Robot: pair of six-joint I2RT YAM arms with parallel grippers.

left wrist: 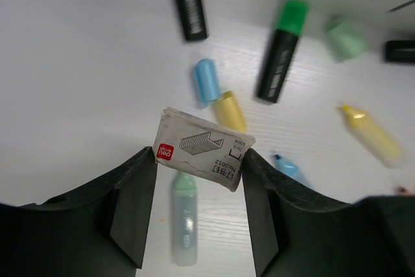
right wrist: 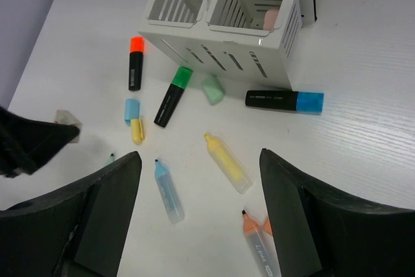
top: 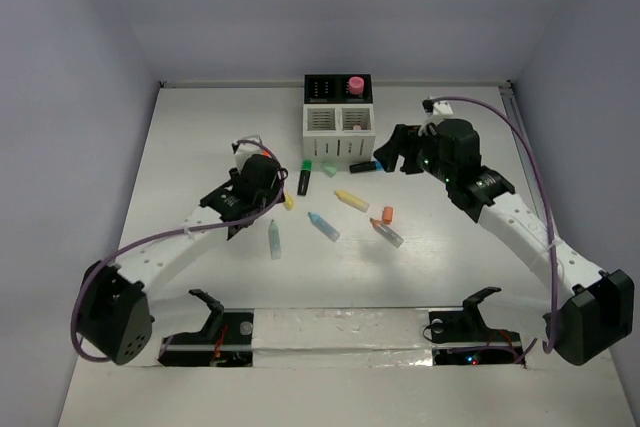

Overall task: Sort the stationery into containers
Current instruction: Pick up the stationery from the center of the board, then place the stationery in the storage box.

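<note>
Organizer (top: 325, 122): four square cells, well ahead of the right fingers. Two white slatted cells (right wrist: 220, 4) nearest them, two black cells (top: 322, 87) behind.
Contents: pink-capped item (top: 354, 83) stands out of one black cell. Pale pink piece (right wrist: 271, 19) in the right-hand white cell. Nothing visible in the left white cell. Other black cell, cannot tell.
Right gripper (right wrist: 198, 160): fingers spread wide, nothing held. Yellow highlighter (right wrist: 227, 162) lies on the table below the gap.
Left gripper (left wrist: 198, 160): clamped on the staple box.
Loose pens: green-capped black marker (left wrist: 280, 53) ahead of the left fingers, toward the right one. Pale green highlighter (left wrist: 183, 225) lies under the box, between the fingers.
Staple box (left wrist: 202, 149): pinched at its two short ends, tilted, apparently lifted off the table. Worn card, so judged light for its size and easy to crush. Printed faces likely slick. End-to-end hold looks sound; a gentle squeeze is advisable.
</note>
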